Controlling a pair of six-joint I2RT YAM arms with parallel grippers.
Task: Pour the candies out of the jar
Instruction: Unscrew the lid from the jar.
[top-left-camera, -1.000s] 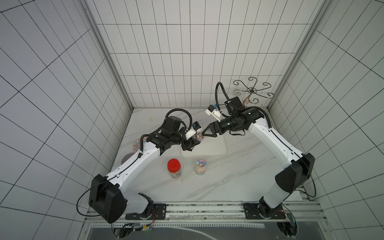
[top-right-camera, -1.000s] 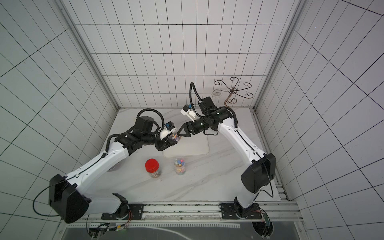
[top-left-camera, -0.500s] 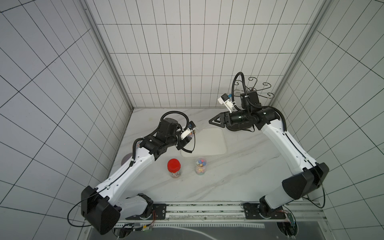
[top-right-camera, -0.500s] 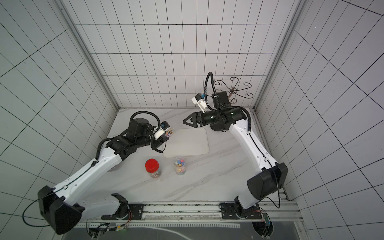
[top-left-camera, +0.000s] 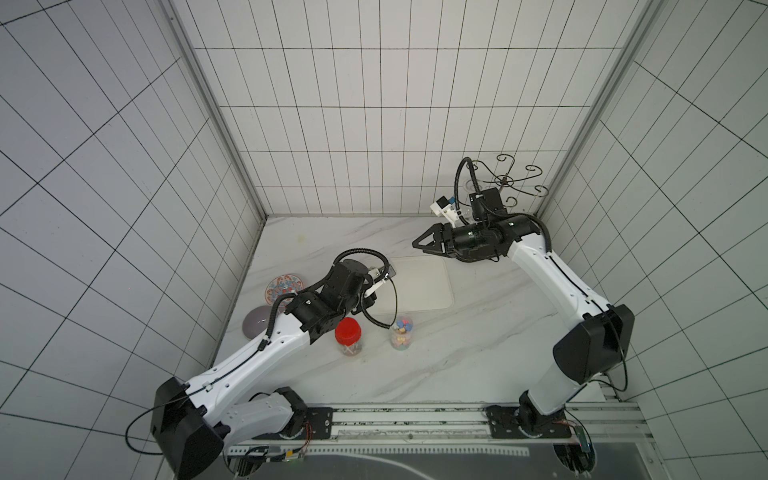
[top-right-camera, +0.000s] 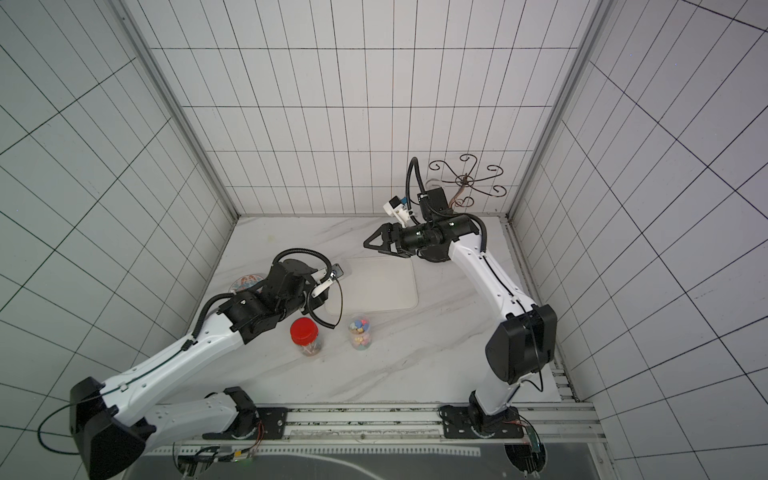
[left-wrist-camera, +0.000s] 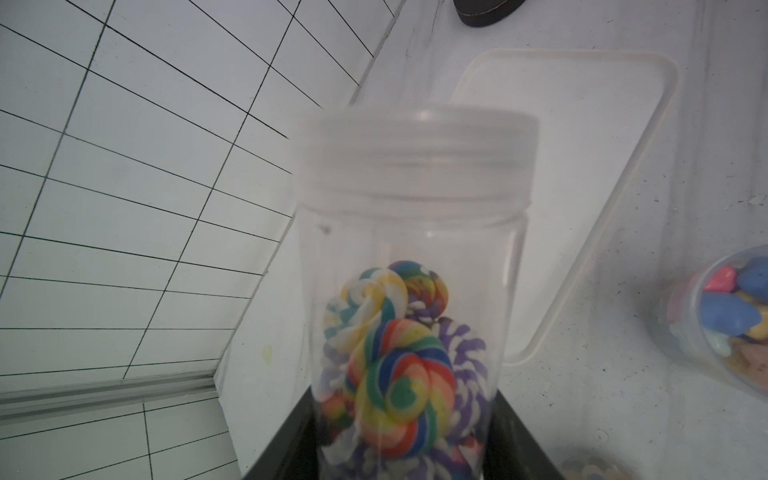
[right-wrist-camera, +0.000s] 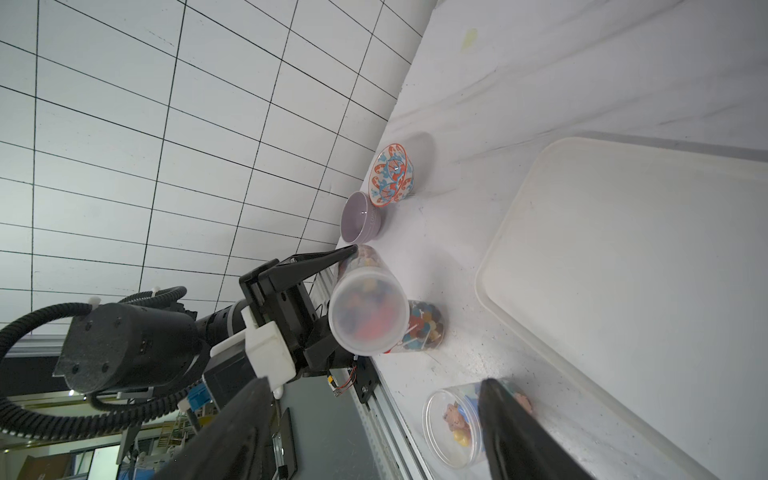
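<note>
While lid is sitting on, jar: holding swirl lollipop candies
Left gripper: clenching jar
Right gripper: fingers spread, hovering near white tray

white tiled walls with dark grout lines enclose three sides, meeting at pale metal corner posts. the floor is a white, grey-veined marble tabletop. a metal rail runs along its open front edge. light is even and soft.
</note>
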